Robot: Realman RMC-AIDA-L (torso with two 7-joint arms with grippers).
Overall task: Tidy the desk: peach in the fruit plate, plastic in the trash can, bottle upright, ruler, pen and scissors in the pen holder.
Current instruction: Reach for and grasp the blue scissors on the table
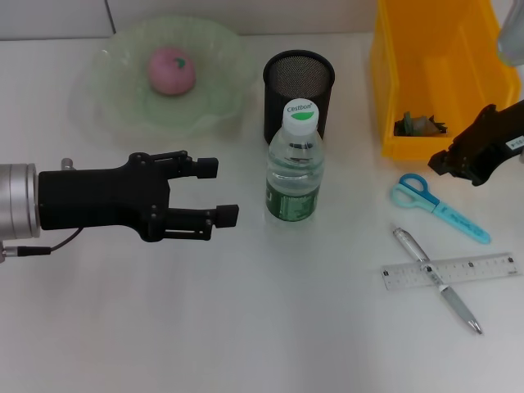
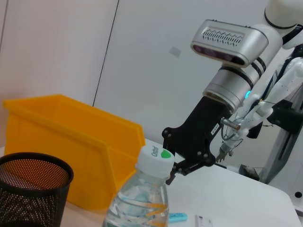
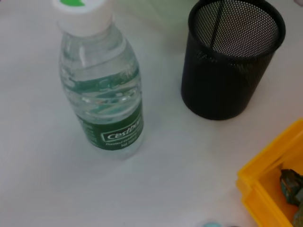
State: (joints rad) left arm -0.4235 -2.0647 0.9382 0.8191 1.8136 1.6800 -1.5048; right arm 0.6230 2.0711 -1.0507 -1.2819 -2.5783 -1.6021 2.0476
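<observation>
The bottle point(image 1: 295, 164) stands upright mid-desk, just in front of the black mesh pen holder point(image 1: 298, 92), with the left gripper point(image 1: 221, 191) level beside it, its fingers spread wide around nothing and bare white desk point(image 1: 246, 327) below. The peach point(image 1: 170, 70) sits in the green fruit plate point(image 1: 115, 98) behind that arm. Over by the yellow trash can point(image 1: 393, 123), which holds crumpled plastic point(image 1: 419, 124), the right gripper point(image 1: 446, 162) hangs above the scissors point(image 1: 438, 206), whether parted I cannot tell, and the pen point(image 1: 436, 280) lies crossed over the ruler point(image 1: 450, 272) near the desk's right edge.

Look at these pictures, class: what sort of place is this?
Probably a desk set up in a robotics lab: a plain white tabletop holding blue-handled scissors, a clear plastic ruler and a black mesh pen holder, with the left arm's black tool open above it.
</observation>
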